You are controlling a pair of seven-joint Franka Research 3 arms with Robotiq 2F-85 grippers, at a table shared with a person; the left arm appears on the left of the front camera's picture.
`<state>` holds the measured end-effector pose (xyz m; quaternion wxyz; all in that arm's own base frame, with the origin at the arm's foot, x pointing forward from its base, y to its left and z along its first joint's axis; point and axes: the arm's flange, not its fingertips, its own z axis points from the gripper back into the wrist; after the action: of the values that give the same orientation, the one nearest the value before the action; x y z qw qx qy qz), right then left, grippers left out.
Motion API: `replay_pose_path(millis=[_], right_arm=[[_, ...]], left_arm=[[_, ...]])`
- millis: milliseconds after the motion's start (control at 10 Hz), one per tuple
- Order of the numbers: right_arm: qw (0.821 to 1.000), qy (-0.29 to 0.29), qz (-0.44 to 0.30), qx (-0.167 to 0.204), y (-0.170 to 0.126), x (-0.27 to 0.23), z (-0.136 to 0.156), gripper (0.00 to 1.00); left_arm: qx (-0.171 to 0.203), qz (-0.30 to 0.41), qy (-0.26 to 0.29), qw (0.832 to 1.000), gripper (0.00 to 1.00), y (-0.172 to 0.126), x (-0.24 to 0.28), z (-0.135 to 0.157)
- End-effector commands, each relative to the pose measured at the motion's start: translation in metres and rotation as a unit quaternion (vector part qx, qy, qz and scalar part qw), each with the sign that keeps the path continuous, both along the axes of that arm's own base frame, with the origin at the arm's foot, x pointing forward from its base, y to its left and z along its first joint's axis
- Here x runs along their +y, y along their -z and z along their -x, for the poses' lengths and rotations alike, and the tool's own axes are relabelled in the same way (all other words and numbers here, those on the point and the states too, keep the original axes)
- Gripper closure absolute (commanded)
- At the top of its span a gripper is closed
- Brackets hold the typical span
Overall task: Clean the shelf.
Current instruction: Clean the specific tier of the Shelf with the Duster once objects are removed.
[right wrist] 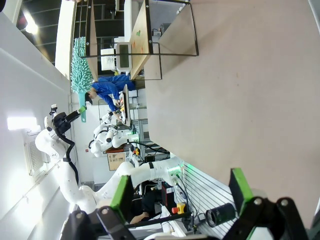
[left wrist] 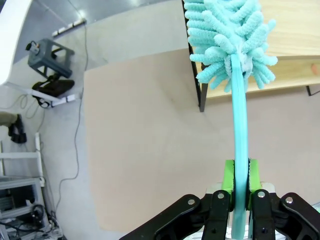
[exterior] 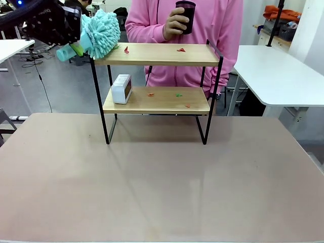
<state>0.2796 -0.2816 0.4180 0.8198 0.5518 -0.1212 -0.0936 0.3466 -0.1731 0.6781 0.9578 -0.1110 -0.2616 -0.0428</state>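
Observation:
The shelf (exterior: 157,101) stands at the far middle of the table, with two wooden boards in a black frame. Small red scraps (exterior: 126,49) lie on the top board, and red and green ones (exterior: 178,94) on the lower board. My left gripper (exterior: 75,49) is shut on the handle of a teal fluffy duster (exterior: 101,33), whose head rests at the left end of the top board. In the left wrist view the gripper (left wrist: 241,192) clamps the duster's handle (left wrist: 240,130), with the head over the shelf's board (left wrist: 295,30). My right gripper (right wrist: 180,192) is open and holds nothing, far from the shelf (right wrist: 145,35).
A white box-shaped napkin dispenser sits on the lower board's left end. Behind the shelf, a person in a pink top holds a dark cup (exterior: 186,16) above the top board. A white table (exterior: 283,76) stands at the right. The brown table (exterior: 162,192) lies bare in front.

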Motion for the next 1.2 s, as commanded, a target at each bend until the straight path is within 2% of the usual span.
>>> replay_pose_path(millis=[0,200,400,700,800,1100], right_arm=[[1.0,-0.009,0.003,-0.012,-0.001,-0.001,0.001,0.0],[1.0,-0.009,0.003,-0.012,-0.001,-0.001,0.001,0.0],[1.0,-0.009,0.003,-0.012,-0.001,-0.001,0.001,0.0],[1.0,-0.009,0.003,-0.012,-0.001,-0.001,0.001,0.0],[1.0,-0.009,0.003,-0.012,-0.001,-0.001,0.001,0.0],[1.0,-0.009,0.003,-0.012,-0.001,-0.001,0.001,0.0]], left_arm=[[0.011,-0.01,-0.006,1.0,1.0,0.008,-0.006,-0.002],[0.012,-0.009,0.002,1.0,1.0,0.009,-0.011,-0.004],[0.011,-0.002,0.035,0.999,1.0,0.008,-0.026,-0.011],[0.032,0.013,0.107,0.994,1.0,0.009,-0.049,-0.019],[0.044,0.019,0.123,0.991,1.0,0.008,-0.055,-0.022],[0.05,0.012,0.153,0.987,1.0,0.006,-0.091,-0.027]])
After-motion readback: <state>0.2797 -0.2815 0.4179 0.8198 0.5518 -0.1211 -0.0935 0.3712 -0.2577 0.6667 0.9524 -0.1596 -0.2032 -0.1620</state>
